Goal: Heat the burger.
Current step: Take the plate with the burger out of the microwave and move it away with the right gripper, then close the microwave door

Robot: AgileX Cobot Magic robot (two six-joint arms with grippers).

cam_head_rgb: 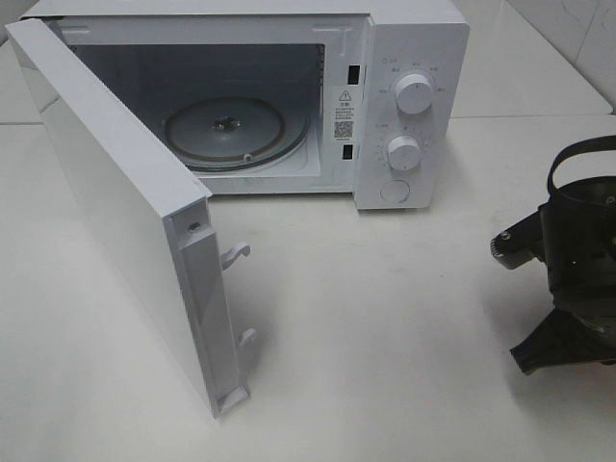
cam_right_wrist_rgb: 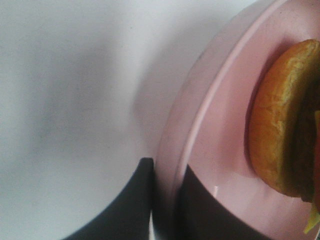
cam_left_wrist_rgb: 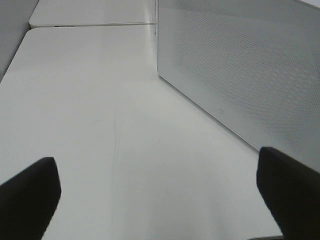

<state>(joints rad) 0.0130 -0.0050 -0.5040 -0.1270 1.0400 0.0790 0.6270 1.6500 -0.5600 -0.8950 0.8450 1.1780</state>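
The burger [cam_right_wrist_rgb: 280, 115], seen only in the right wrist view, sits on a pink plate: a golden-brown bun with a sliver of green lettuce and a dark layer at the frame's edge. The right gripper [cam_right_wrist_rgb: 167, 200] is pinched on the plate's rim — one dark finger on the outside of the rim, the other on the plate's inner face, near the burger but not touching it. Behind the plate is the white table [cam_right_wrist_rgb: 65, 100]. In the overhead view only a bit of the plate shows, at the right edge under the right gripper, and no burger; the dark body of the right arm [cam_head_rgb: 577, 269] stands at the right edge, well apart from the microwave [cam_head_rgb: 404, 106]. The microwave is at the back of the table, its door [cam_head_rgb: 125, 221] swung wide toward the front left, the glass turntable [cam_head_rgb: 236, 130] bare inside, and two round knobs [cam_head_rgb: 414, 93] on its panel above a round button. The left gripper [cam_left_wrist_rgb: 160, 200] has its fingers [cam_left_wrist_rgb: 30, 195] spread wide with nothing between them — it hangs low over the table, just beside the door's perforated outer face.
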